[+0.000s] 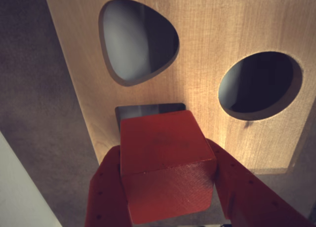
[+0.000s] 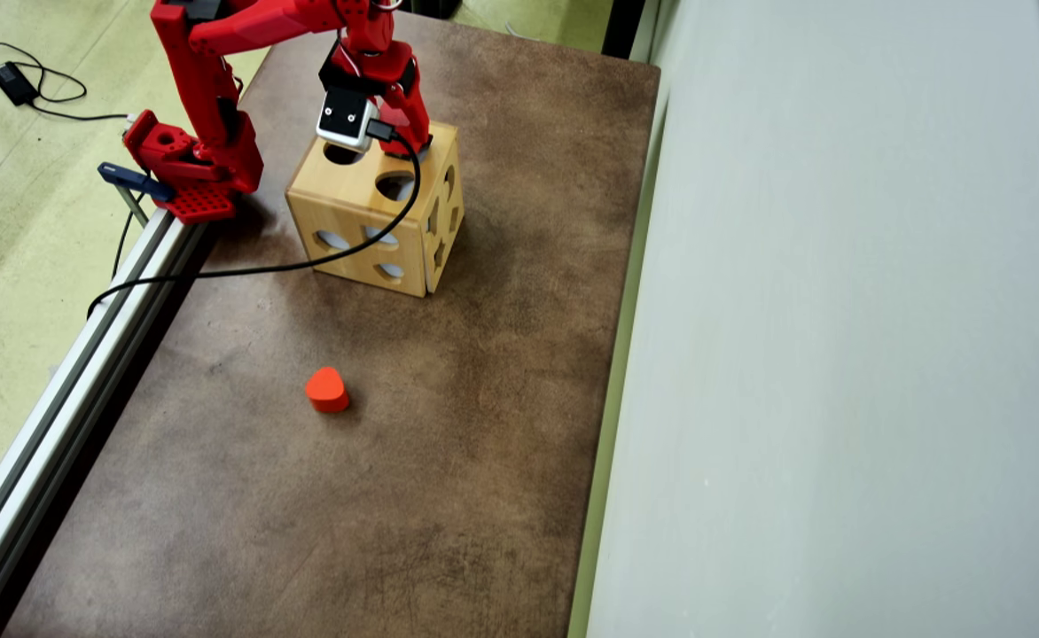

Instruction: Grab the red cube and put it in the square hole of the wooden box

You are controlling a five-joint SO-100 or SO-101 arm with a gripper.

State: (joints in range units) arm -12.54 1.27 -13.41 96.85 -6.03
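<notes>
Brown table (image 2: 449,443); jaws clamped on red cube (image 1: 165,163), over wooden box (image 1: 207,54) square hole (image 1: 148,110).

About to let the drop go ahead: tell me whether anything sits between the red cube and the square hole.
Nothing visible does. In the wrist view the gripper holds the red cube over the wooden box; the square hole shows just beyond the cube's far edge, dark and open. The cube hides the rest of it.

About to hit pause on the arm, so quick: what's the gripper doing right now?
Gripper: closed on the red cube, just over the wooden box.
</notes>
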